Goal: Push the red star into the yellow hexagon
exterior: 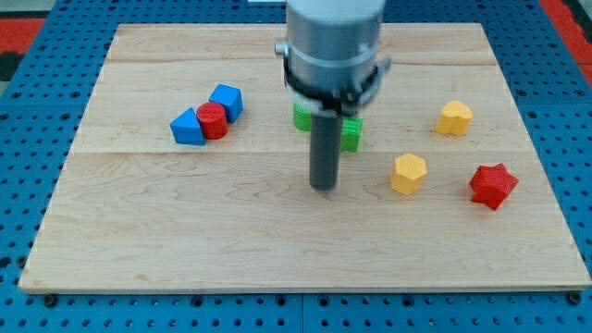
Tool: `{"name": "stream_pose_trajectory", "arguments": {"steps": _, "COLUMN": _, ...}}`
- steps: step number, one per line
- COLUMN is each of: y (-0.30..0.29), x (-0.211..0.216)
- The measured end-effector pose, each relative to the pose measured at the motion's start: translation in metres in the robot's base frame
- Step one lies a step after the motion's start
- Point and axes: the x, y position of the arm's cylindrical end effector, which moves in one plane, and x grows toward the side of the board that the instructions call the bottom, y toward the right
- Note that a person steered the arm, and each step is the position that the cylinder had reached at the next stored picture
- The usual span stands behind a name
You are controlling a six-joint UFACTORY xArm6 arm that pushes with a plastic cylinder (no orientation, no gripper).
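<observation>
The red star lies at the view's right, just right of and slightly below the yellow hexagon, with a gap between them. My tip rests on the board left of the yellow hexagon, well apart from both blocks. The rod rises from it to the grey arm body at the view's top centre.
A second yellow block sits above and right of the hexagon. Green blocks are partly hidden behind the rod. At the left, a red cylinder sits between a blue triangle and a blue cube. The wooden board lies on a blue pegboard.
</observation>
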Motion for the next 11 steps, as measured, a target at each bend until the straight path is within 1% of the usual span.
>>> {"name": "stream_pose_trajectory", "arguments": {"steps": 1, "y": 0.11, "x": 0.037}}
{"name": "stream_pose_trajectory", "arguments": {"steps": 2, "y": 0.244, "x": 0.032}}
{"name": "stream_pose_trajectory", "arguments": {"steps": 3, "y": 0.258, "x": -0.021}}
{"name": "stream_pose_trajectory", "arguments": {"steps": 4, "y": 0.192, "x": 0.009}}
{"name": "stream_pose_trajectory", "arguments": {"steps": 5, "y": 0.106, "x": 0.029}}
{"name": "stream_pose_trajectory", "arguments": {"steps": 6, "y": 0.187, "x": 0.046}}
{"name": "stream_pose_trajectory", "arguments": {"steps": 7, "y": 0.23, "x": 0.006}}
{"name": "stream_pose_trajectory", "arguments": {"steps": 8, "y": 0.19, "x": -0.013}}
{"name": "stream_pose_trajectory", "arguments": {"steps": 9, "y": 0.076, "x": -0.014}}
{"name": "stream_pose_trajectory", "arguments": {"steps": 10, "y": -0.052, "x": -0.015}}
{"name": "stream_pose_trajectory", "arguments": {"steps": 11, "y": -0.077, "x": -0.003}}
